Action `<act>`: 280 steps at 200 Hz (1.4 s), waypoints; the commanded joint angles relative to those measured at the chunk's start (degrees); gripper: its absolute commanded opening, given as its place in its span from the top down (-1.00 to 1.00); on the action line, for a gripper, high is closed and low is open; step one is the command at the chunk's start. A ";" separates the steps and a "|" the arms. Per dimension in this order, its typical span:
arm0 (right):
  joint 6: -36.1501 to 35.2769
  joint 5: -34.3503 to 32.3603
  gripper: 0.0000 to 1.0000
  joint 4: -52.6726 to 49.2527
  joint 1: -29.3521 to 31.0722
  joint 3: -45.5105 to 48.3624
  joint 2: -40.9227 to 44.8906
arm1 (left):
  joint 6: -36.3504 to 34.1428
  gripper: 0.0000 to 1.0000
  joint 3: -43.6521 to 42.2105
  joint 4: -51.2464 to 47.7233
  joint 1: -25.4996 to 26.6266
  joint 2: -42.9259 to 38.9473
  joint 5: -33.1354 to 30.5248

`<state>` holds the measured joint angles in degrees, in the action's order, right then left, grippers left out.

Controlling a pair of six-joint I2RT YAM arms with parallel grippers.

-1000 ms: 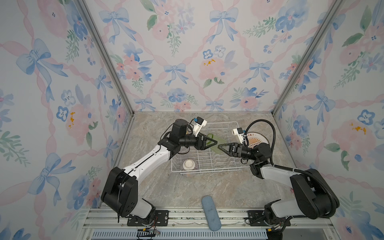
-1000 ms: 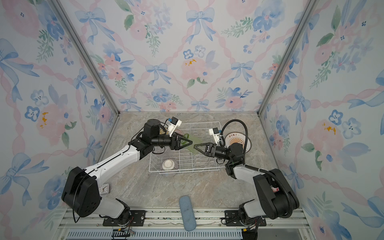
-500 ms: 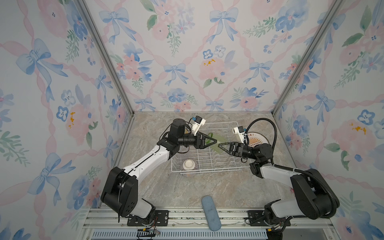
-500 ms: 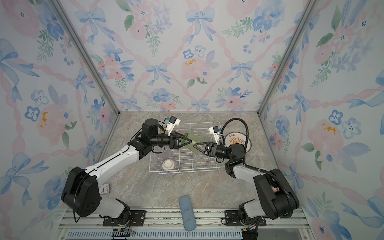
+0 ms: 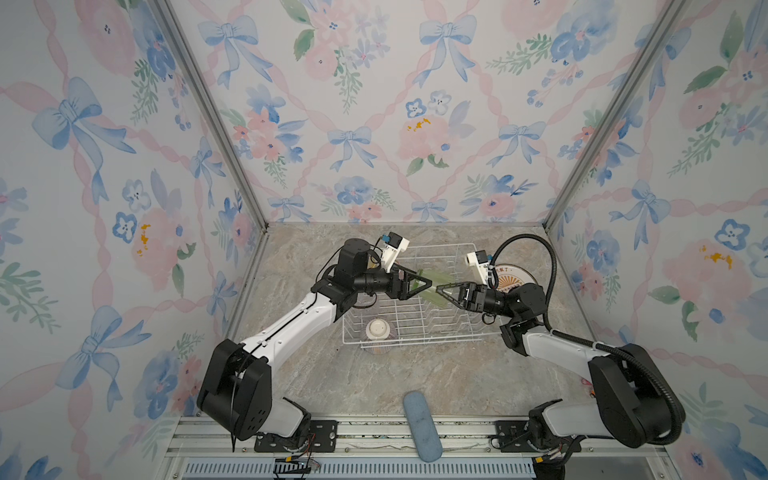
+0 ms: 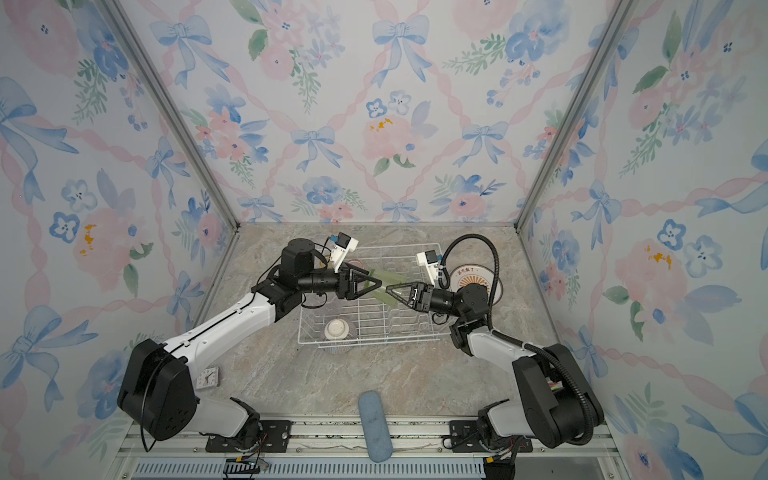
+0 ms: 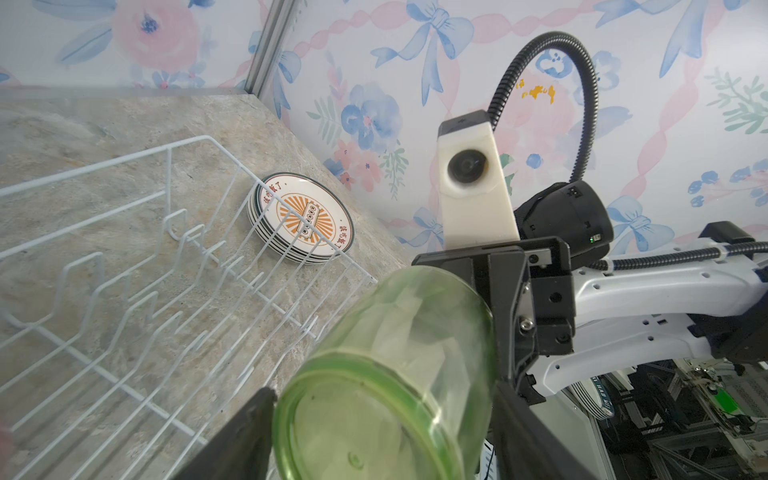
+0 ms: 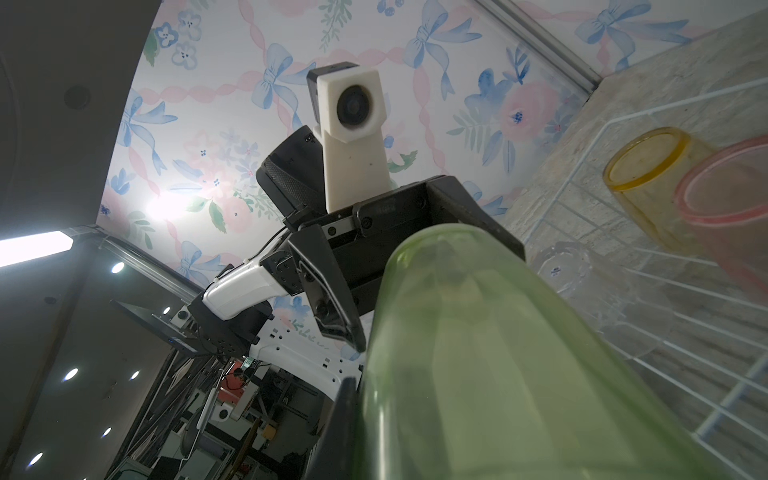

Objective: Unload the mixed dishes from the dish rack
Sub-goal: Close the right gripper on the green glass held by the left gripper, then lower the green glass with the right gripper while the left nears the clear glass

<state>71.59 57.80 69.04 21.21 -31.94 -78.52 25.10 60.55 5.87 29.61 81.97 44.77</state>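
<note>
The right tool [image 5: 439,288] is clamped on the wall of the green tumbler [image 5: 442,277]. The left tool [image 5: 424,282] straddles its base with jaws wide; I cannot tell whether they grip. The tumbler hangs tilted above the dish rack [image 5: 415,332] on the table [image 5: 374,386].

Tumblers, four: green tumbler [image 7: 395,374], yellow tumbler [image 8: 648,183], pink tumbler [image 8: 731,216], clear tumbler [image 8: 565,266]. One bowl [image 5: 377,332]. One stack of plates [image 7: 303,220], layers too fine to count. One dish rack [image 5: 432,322]. One blue pad [image 5: 422,428]. One clock [image 6: 206,377].
</note>
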 commanded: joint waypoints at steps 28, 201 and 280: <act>-30.16 -8.54 1.00 -51.81 0.81 -8.00 12.67 | -6.04 -0.50 0.97 -8.98 0.20 -3.51 -6.61; -47.00 -62.55 1.00 -140.60 21.70 -24.31 26.07 | -11.92 -0.39 -4.59 -25.56 6.33 -14.07 -52.67; -44.39 -60.44 0.97 -132.87 26.15 -19.54 15.64 | -13.13 -0.44 -6.40 -25.53 6.91 -13.88 -55.02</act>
<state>26.09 -2.33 -67.11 46.68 -53.01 -60.97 13.47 55.22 -19.05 36.16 68.53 -8.34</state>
